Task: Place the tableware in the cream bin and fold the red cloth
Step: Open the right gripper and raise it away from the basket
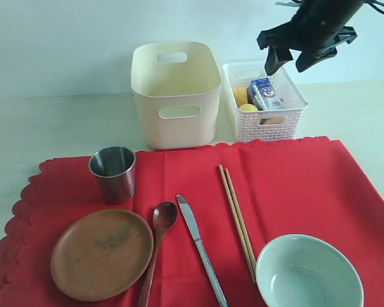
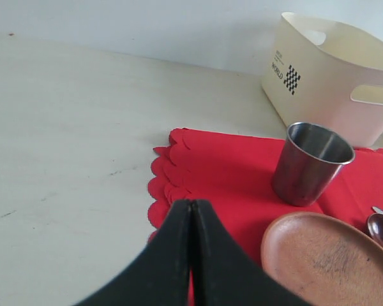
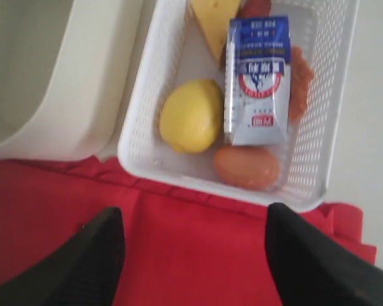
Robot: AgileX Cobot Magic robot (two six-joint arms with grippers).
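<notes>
Red cloth [image 1: 294, 185] lies under the steel cup [image 1: 113, 173], bowl [image 1: 307, 275] and other pieces, so with your right gripper [image 1: 289, 62] spread above the white basket [image 1: 269, 128] and your left gripper [image 2: 191, 255] pressed together near the cup, folding early risks spilling them short of the cream bin [image 1: 176, 96].

Counter [image 1: 25, 121]: pale cream, matt top, running out past the left and right sides of the exterior view. Surface: faint grey scuffs [image 2: 115, 171] toward the counter's left edge, clearest in the left wrist view; the rest plain. Wall [image 1: 64, 38]: smooth, pale bluish white, rising straight from the counter's far edge. Light: soft and even; shadows on the counter weak and blurred.
</notes>
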